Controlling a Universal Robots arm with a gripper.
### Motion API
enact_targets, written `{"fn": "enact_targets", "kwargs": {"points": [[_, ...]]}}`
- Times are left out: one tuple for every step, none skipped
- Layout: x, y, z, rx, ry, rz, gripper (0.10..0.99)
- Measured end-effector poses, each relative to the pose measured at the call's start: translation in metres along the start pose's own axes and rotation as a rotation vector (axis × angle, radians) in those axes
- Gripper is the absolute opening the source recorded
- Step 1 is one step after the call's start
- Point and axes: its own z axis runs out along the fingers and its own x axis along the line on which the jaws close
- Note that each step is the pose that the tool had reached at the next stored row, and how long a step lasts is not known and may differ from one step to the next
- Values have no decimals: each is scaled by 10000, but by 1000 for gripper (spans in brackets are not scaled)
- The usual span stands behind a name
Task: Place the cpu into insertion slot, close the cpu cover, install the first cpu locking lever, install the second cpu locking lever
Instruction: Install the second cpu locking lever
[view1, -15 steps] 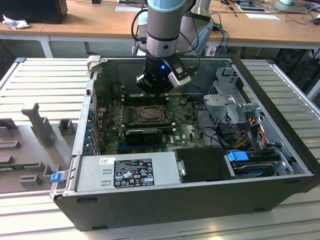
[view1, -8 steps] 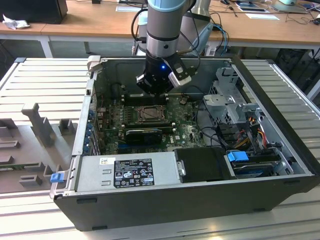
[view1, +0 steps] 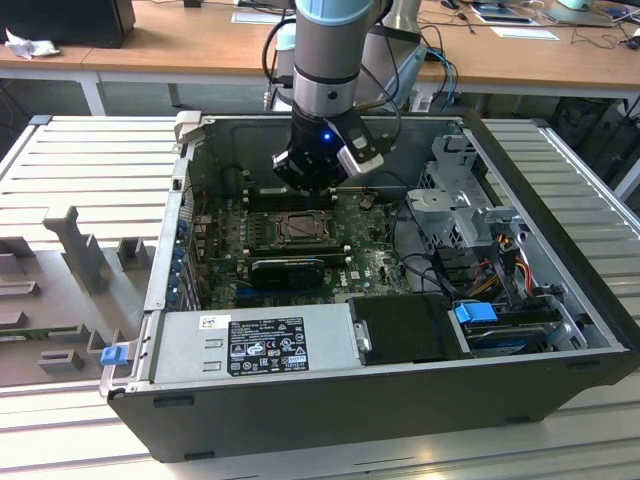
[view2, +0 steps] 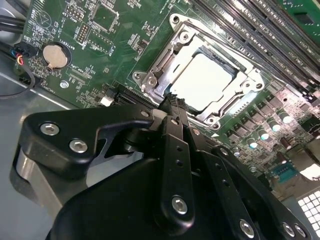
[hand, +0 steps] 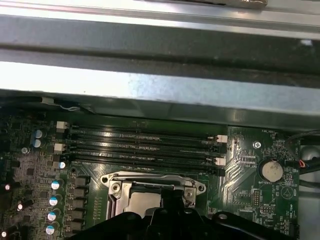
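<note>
The cpu lies flat in the insertion slot, its silvery top facing up. The cpu cover rests down around it as a metal frame. In the exterior view the slot sits mid-board, just below my gripper. My gripper is shut with nothing between its black fingers. Its tip is at the socket's edge, beside the frame's corner. In the first wrist view the cover and the cpu show above the gripper. Whether the levers are latched I cannot tell.
Long black memory slots run beside the socket. A coin battery sits on the green board. The case wall rises behind. A black graphics card, power supply and drive cage crowd the case.
</note>
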Motion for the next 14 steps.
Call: {"fn": "enact_targets", "kwargs": {"points": [[0,-1,-1,1,1,1,106],[0,-2,-3,2,1,1,106],[0,-2,-7,3,2,0,106],[0,-2,-14,2,1,0,106],[0,-1,-25,1,0,-1,106],[0,0,-34,2,2,0,106],[0,1,-51,1,1,0,106],[0,2,-62,1,1,0,106],[0,3,-72,1,1,0,106],[0,4,-77,1,1,0,106],[0,1,-77,-1,1,-2,106],[0,-5,-79,1,2,-3,106],[1,-14,-79,1,1,-2,106],[2,-25,-80,1,1,0,106]]}}
